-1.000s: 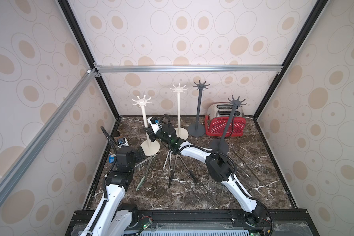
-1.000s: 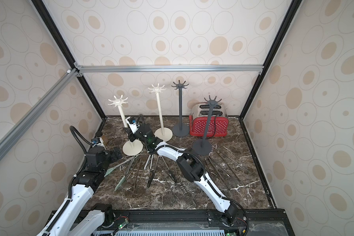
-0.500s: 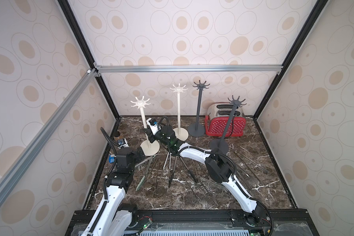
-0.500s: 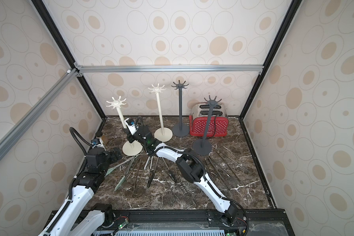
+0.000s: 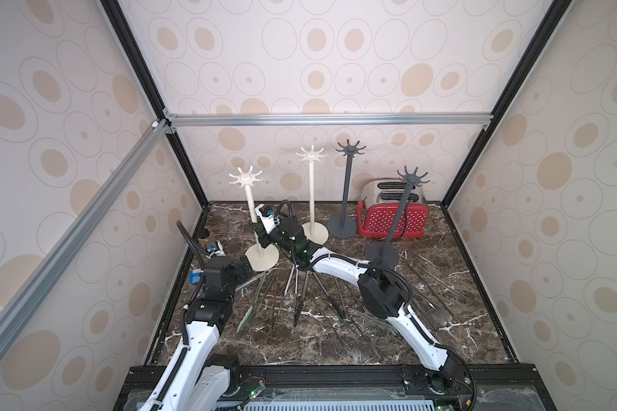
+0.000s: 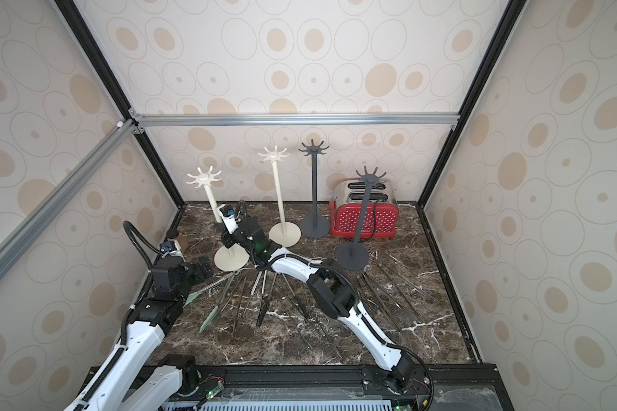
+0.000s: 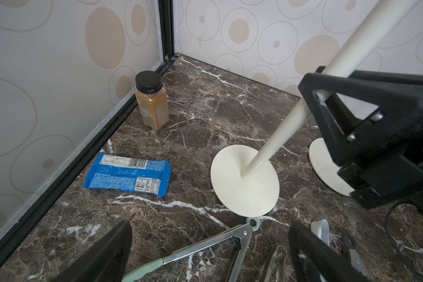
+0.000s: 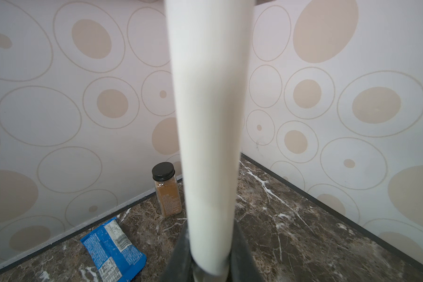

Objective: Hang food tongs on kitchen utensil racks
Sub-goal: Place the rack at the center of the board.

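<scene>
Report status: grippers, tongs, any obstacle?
Right gripper shut on cream rack pole. Left gripper open above green-tipped tongs. All tongs on table, none hung. Spice jar, blue wrapper near rack base.

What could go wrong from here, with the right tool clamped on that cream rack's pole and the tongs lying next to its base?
1. The right tool grips the cream rack well below its crown; a sideways pull might tip the tall rack.
2. The green-tipped tongs lie right at its base, so a sliding base may shove them from under the open left tool.
</scene>
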You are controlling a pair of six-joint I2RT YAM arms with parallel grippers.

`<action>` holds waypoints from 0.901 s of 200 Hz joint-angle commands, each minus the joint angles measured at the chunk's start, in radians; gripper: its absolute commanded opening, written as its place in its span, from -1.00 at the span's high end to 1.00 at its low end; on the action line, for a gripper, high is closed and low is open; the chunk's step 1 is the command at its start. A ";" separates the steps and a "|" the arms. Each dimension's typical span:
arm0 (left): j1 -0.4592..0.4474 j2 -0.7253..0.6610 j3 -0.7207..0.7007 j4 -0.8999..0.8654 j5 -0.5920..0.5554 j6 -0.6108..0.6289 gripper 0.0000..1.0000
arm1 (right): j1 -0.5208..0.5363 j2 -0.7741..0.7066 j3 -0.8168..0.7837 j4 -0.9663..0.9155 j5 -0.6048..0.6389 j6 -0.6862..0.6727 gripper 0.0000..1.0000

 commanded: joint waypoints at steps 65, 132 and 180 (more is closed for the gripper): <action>-0.003 0.010 0.001 0.016 -0.011 0.005 -0.98 | 0.032 0.071 0.035 -0.115 -0.032 0.021 0.67; -0.003 0.022 0.001 0.008 -0.008 -0.003 -0.98 | 0.030 0.063 0.015 -0.107 -0.026 0.030 0.39; -0.003 0.021 0.001 0.004 -0.008 -0.003 -0.98 | 0.030 0.046 -0.015 -0.088 -0.026 0.030 0.19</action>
